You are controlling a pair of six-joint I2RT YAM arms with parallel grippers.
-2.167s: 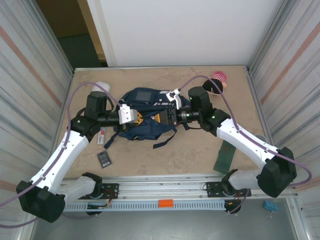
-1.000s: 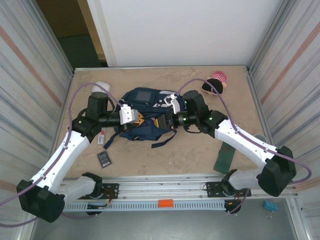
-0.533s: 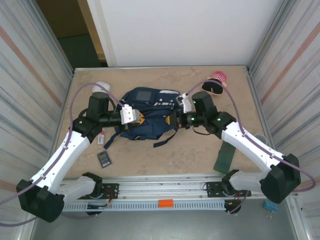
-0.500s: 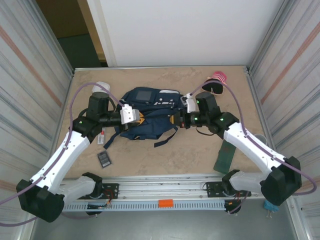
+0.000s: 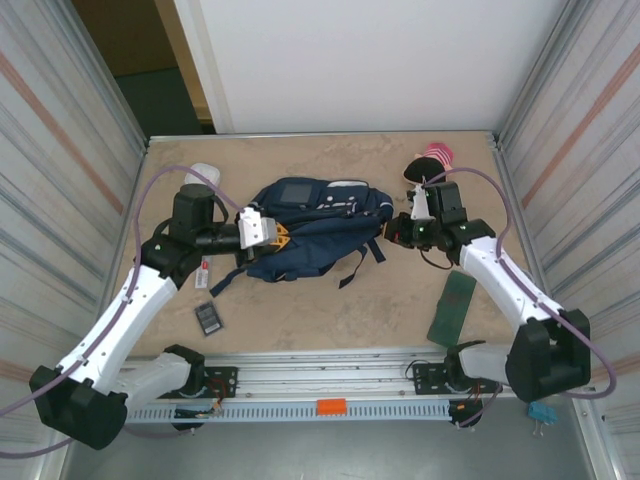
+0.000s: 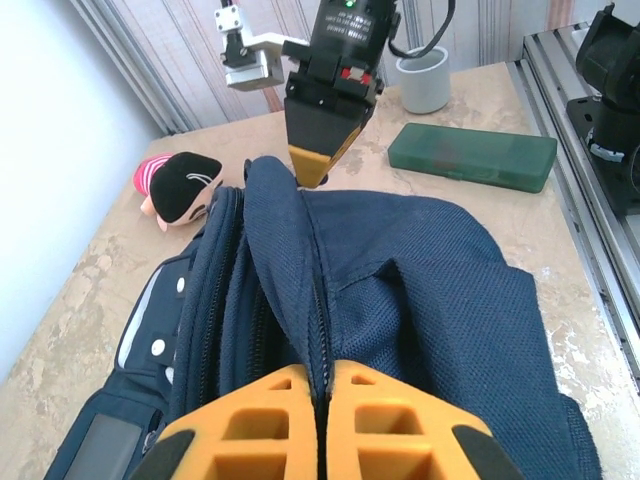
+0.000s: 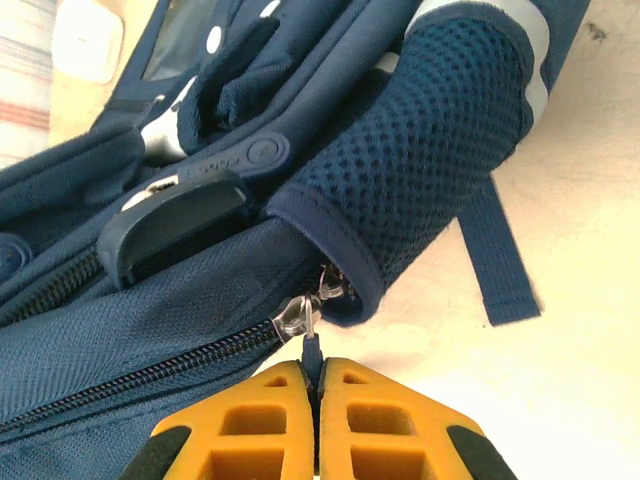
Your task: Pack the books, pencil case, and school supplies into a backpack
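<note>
Right of backpack (image 5: 310, 232): green case (image 5: 452, 308); doll (image 5: 432, 165)

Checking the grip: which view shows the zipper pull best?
Right wrist: the zipper pull is close up, its tab pinched in the right gripper. Left wrist and top external show that gripper at the backpack end, the pull too small.

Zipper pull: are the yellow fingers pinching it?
Yes, the right wrist view shows the right fingers shut on the small metal zipper pull of the backpack.
</note>
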